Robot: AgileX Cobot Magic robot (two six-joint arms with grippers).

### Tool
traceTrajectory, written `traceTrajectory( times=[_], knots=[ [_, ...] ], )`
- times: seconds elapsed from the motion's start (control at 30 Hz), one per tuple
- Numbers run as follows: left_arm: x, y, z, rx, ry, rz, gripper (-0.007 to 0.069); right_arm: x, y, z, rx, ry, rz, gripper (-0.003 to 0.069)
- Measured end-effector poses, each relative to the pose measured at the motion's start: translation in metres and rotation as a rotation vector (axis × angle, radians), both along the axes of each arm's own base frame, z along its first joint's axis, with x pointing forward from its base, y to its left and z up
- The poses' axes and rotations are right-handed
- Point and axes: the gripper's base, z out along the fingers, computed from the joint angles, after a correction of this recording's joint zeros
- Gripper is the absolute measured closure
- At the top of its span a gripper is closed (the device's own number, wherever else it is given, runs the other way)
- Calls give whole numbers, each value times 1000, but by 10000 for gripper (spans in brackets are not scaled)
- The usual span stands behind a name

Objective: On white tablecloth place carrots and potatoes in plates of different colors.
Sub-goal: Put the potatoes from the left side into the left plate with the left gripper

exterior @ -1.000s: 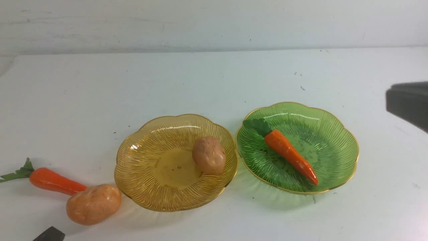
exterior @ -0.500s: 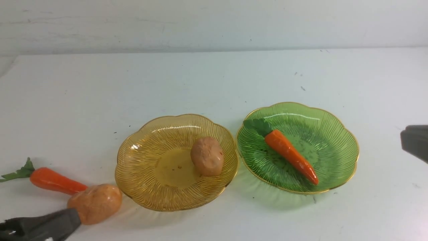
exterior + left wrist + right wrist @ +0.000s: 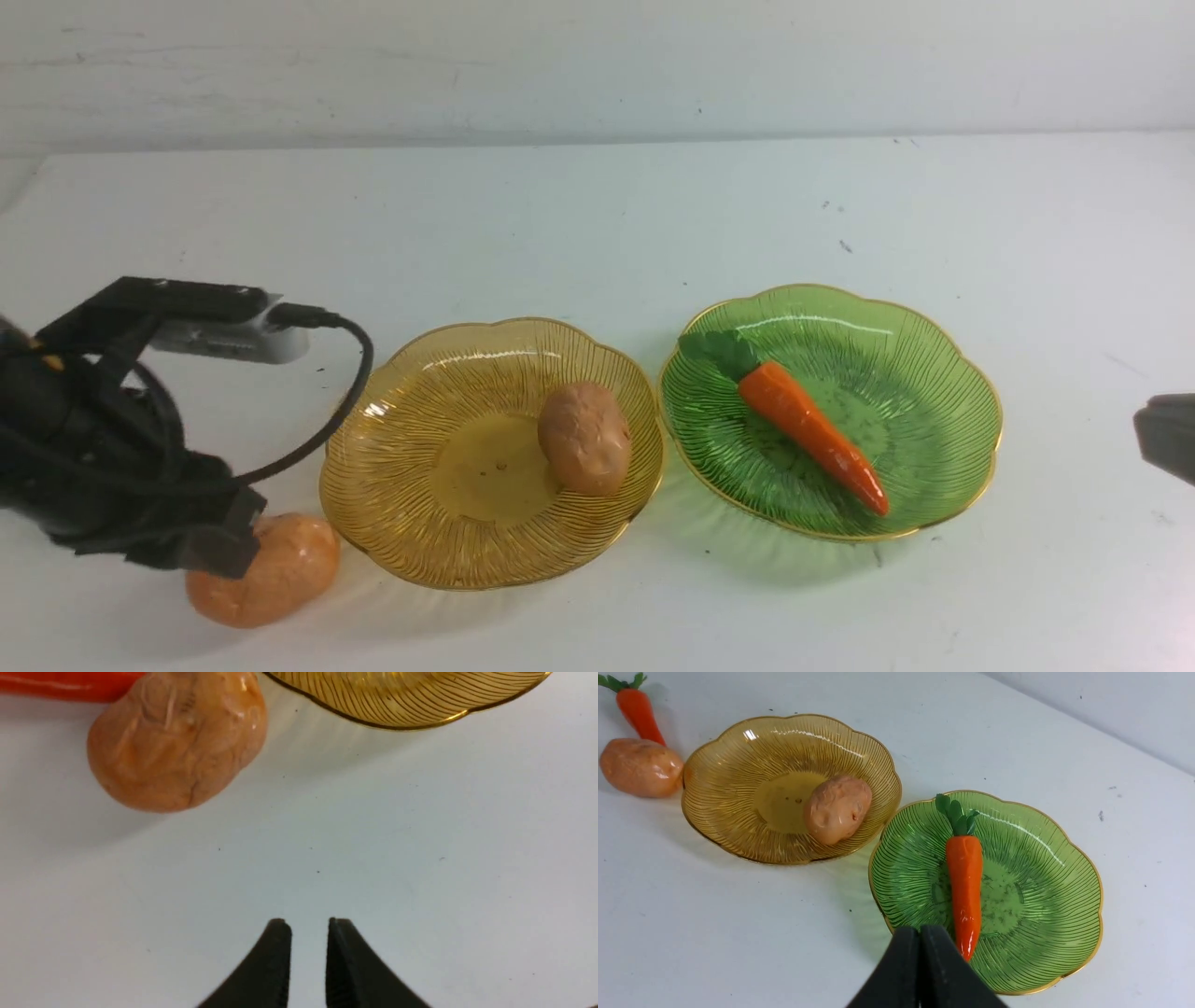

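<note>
Swung into view since the earlier frame: the left gripper, jaws slightly parted and empty, near the loose potato at the amber plate's eight o'clock; one potato sits at that plate's three o'clock, one carrot on green; next, probably, widen and straddle the loose potato
</note>
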Motion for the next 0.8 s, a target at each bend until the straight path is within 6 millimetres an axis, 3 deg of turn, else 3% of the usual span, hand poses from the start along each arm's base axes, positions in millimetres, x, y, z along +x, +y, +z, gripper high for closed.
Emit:
traceTrajectory(
  times=[0.13, 0.23, 0.27, 0.3, 0.47, 0.8],
  knots=[
    [38, -2, -21, 25, 47, -103, 213, 1, -2, 1, -23, -21, -7, 674],
    [48, -2, -29, 31, 66, -137, 118, 2, -2, 1, -36, -32, -11, 674],
    [56, -2, -43, 41, 93, -189, 16, 2, -3, 1, -41, -37, -13, 674],
    [59, -2, -47, 47, 95, -211, -11, 2, -3, 1, -43, -39, -13, 674],
    [72, 3, -62, 132, 31, -344, -59, 2, -3, 1, -44, -39, -14, 674],
    [86, 4, -83, 151, 24, -364, -57, 3, -1, 5, -18, -76, -2, 674]
  ],
)
